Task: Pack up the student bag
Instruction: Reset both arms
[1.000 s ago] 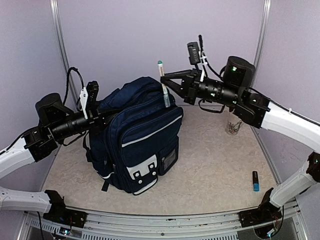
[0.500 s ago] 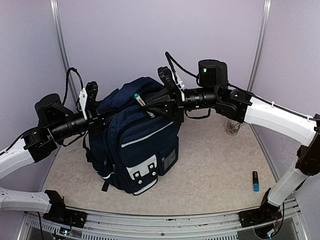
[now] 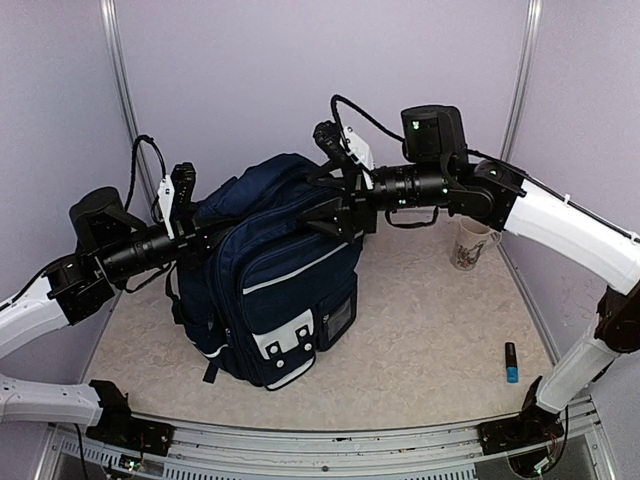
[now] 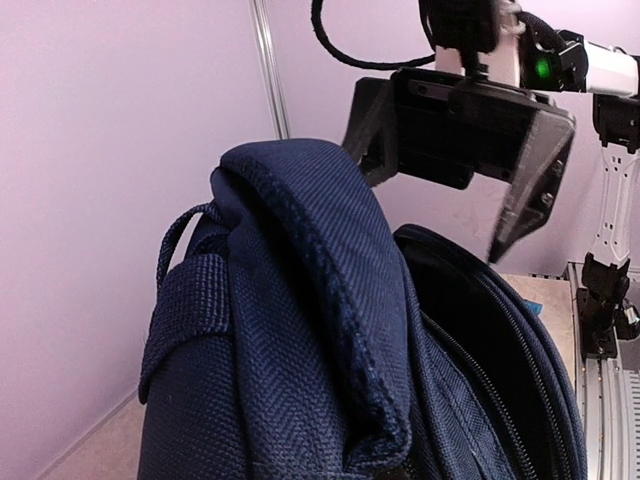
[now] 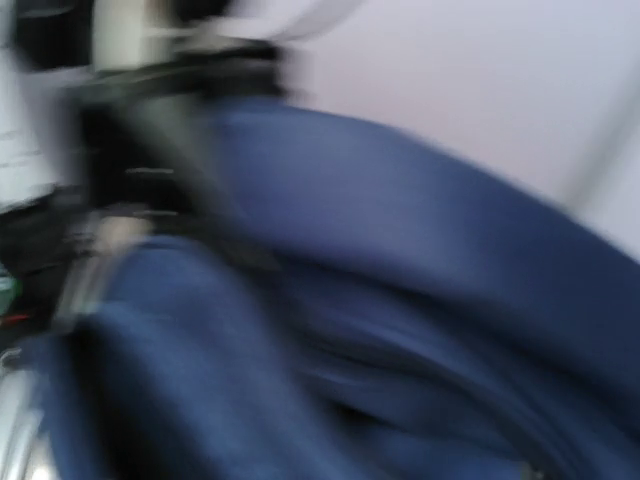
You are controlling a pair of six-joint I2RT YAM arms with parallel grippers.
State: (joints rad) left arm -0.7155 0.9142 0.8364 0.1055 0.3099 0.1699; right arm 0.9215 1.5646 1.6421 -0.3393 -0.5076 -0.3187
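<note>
The student bag (image 3: 285, 290), navy with white trim and white front patches, stands upright at the table's middle left. My left gripper (image 3: 213, 237) is pressed into its upper left side, shut on a fold of the fabric and holding the top flap (image 4: 300, 250) up. Its fingers are hidden by cloth in the left wrist view. My right gripper (image 3: 325, 203) hovers just over the bag's top opening (image 4: 470, 330), and its black fingers (image 4: 525, 190) are spread open with nothing between them. The right wrist view is blurred and shows mostly navy fabric (image 5: 400, 300).
A patterned mug (image 3: 468, 245) stands at the back right near the wall. A small black and blue marker (image 3: 511, 362) lies on the table at the front right. Walls close in on three sides.
My right gripper swung left and down over the bag's opening with the green-capped pen, then opened. The pen is no longer in sight. The left arm has stayed put.
</note>
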